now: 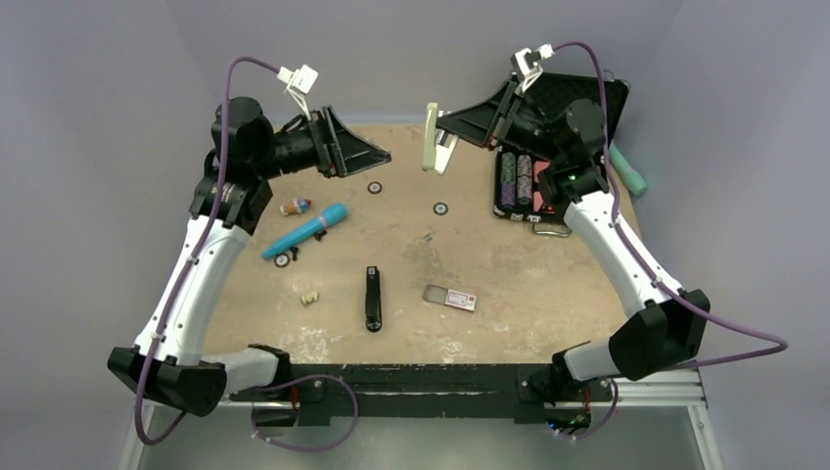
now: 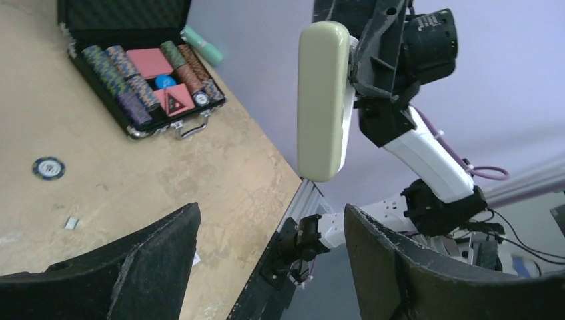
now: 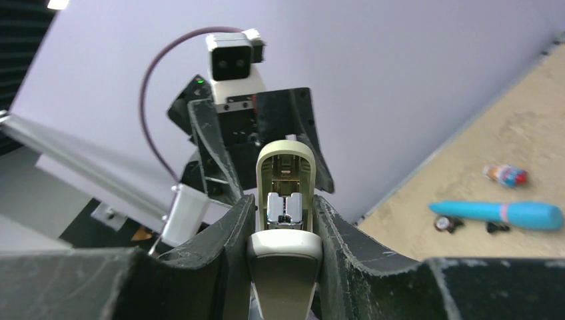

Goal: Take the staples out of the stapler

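Stapler (image 1: pixel 431 137), one, hinged open, clamped between right fingers (image 3: pixel 353 260); left fingers (image 2: pixel 153 267) apart, facing it

Nothing legible anywhere. The stapler (image 2: pixel 324 100) shows no readable mark, and the reddish label on the small box (image 1: pixel 450 298) on the worktop (image 1: pixel 548 284) is too blurred to read.

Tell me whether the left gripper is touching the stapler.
Apart. The top external view shows open space between the left gripper and the stapler, which the right gripper holds.
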Robot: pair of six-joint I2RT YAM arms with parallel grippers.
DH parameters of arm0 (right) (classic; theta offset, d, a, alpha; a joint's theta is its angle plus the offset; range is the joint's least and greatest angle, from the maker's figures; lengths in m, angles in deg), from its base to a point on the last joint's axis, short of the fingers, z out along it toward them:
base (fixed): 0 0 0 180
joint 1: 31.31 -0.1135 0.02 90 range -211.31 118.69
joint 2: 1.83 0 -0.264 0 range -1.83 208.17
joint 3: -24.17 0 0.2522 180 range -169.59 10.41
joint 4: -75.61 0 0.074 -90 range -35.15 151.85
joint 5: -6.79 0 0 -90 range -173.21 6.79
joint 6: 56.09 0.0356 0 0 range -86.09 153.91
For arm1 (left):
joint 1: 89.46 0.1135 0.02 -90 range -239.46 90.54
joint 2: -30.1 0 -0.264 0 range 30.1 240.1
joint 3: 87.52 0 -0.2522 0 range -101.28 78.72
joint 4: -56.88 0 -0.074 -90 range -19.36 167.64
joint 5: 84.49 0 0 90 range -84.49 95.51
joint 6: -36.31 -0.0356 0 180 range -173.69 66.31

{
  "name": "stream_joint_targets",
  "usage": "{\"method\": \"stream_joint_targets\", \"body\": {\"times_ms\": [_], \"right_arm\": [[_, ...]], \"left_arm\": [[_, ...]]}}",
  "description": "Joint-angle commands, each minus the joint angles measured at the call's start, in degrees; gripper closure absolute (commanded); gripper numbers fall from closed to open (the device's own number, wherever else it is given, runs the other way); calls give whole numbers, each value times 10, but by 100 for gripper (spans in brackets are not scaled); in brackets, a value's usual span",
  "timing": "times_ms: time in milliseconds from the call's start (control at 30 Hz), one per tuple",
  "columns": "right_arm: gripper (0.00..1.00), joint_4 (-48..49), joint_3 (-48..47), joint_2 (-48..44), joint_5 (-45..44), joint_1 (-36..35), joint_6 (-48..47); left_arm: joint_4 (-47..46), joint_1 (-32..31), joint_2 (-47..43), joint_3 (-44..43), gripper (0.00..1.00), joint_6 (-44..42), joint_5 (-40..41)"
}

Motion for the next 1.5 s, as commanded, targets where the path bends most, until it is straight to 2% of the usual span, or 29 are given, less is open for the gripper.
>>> {"method": "stream_joint_targets", "body": {"times_ms": [0, 133, 667, 967, 1100, 1300, 1467], "right_arm": [[100, 175, -16, -7, 35, -7, 101], [100, 173, -43, -1, 31, -20, 108], [100, 197, -74, 14, 5, -69, 135], [100, 209, -73, 15, -10, -77, 134], [100, 230, -66, 14, -14, -78, 140], [100, 241, -45, 5, -24, -82, 134], [100, 241, -43, 2, -25, -82, 128]], "left_arm": [[-67, -26, -6, -24, 18, 15, -23], [-53, -48, -7, -60, 18, 3, 6], [-82, -95, 15, -108, 20, 20, -8], [-71, -117, 24, -111, 33, 19, -2], [-57, -122, 34, -117, 45, 20, -7], [-35, -133, 43, -132, 40, 6, 0], [-14, -138, 52, -142, 42, -6, 5]]}}
